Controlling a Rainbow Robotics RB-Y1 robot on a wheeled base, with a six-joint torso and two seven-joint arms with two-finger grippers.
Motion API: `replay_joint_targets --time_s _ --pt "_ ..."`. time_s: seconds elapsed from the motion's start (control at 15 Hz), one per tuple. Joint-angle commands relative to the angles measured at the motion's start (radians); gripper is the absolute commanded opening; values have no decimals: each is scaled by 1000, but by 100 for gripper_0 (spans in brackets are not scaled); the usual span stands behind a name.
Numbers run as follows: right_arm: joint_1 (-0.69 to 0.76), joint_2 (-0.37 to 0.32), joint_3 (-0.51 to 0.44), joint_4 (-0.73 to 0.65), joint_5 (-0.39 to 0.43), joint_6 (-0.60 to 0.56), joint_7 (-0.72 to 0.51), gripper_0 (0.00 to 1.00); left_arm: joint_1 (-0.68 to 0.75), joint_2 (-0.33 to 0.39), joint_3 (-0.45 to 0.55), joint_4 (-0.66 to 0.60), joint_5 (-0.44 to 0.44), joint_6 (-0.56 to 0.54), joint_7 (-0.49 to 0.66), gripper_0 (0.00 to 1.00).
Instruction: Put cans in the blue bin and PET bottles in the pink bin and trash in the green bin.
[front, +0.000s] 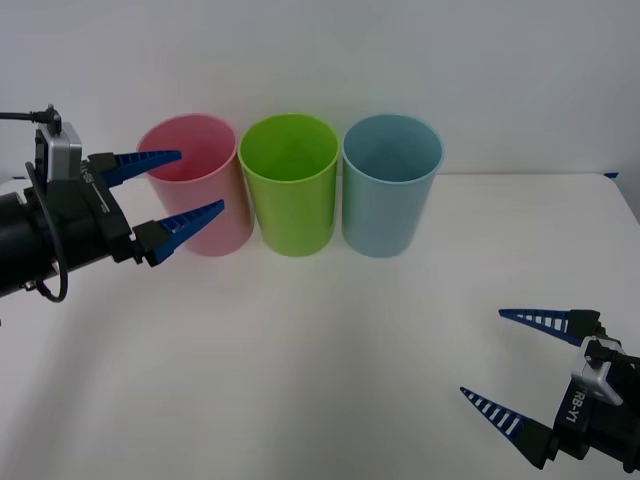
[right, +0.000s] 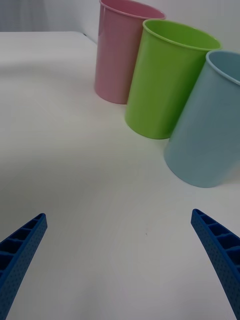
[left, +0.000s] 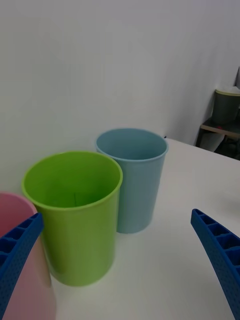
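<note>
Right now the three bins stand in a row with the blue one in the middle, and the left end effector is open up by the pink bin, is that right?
Not quite. The front view shows the green bin in the middle, with the blue bin on the robot's right of it. The rest holds: the three stand in a row, and the left end effector is open by the pink bin.
</note>
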Motion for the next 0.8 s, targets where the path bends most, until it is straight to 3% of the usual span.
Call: replay_joint_targets --time_s 0.07,0.27,0.47,0.8 --pt "0 0 0 0 0 0 0 100 63 -3 4 -20 -44 -1 9 100" --pt "0 0 0 0 0 0 0 100 116 -45 18 -42 -127 -8 18 100" --pt "0 0 0 0 0 0 0 100 130 -129 78 -45 -211 -125 26 100" --pt "0 0 0 0 0 0 0 100 245 -141 58 -83 -237 -119 21 100"
